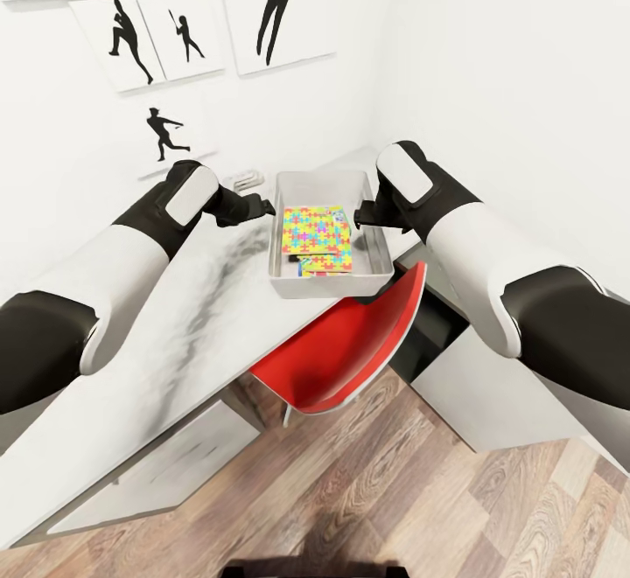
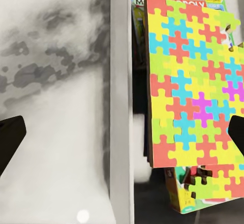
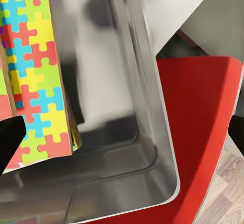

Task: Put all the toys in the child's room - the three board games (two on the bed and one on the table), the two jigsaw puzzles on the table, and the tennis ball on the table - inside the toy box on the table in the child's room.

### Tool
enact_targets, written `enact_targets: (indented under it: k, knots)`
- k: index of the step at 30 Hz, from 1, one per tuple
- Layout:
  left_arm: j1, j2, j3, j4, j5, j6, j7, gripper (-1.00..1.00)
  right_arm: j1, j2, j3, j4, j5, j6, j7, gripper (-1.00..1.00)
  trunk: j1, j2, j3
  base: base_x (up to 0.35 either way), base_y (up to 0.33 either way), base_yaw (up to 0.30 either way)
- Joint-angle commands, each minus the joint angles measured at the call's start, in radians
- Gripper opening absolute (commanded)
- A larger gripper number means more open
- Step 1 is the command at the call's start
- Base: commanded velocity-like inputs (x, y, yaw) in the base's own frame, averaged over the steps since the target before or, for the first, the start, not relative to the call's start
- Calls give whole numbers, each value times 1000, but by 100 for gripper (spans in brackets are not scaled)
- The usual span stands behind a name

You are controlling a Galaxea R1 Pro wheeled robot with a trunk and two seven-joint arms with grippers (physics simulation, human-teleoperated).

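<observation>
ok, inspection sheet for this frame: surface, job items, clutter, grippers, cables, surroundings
Surface: table, pale top with grey mottling.
Job's things: toy box on the table; jigsaw puzzle lies on top inside it, a second puzzle and printed game boxes partly under it.
Clutter: small pale object near the wall, too small to identify.
Grippers: left gripper and right gripper both open, empty, flanking the box.
Cables: nothing seen.
Surroundings: red chair under the table edge, silhouette pictures on the wall, wood floor.

At the centre of my head view, the light grey rectangular toy box (image 1: 282, 276) sits on the long pale table (image 1: 175, 333), holding the multicoloured jigsaw puzzles (image 1: 317, 235); below it, the red chair (image 1: 346, 355).
</observation>
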Motion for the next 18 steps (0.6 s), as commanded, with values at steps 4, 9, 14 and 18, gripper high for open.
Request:
enact_targets:
  k: [4, 9, 14, 18]
  knots:
    - [3, 0, -5, -1, 11, 1, 9, 100, -1, -1, 7, -1, -10, 3, -8, 100, 16, -30, -14, 0, 0, 0]
    - [6, -3, -5, -1, 13, -25, 8, 100, 1, -2, 6, -1, -10, 3, -8, 100, 35, -65, -30, 0, 0, 0]
    - [8, -6, -5, -1, 14, -43, 7, 100, 3, -12, 6, -1, -10, 3, -8, 100, 50, -93, -42, 0, 0, 0]
    - [14, -4, -5, -1, 14, -45, 6, 100, 3, -17, 6, 0, -10, 3, -8, 100, 50, -93, -42, 0, 0, 0]
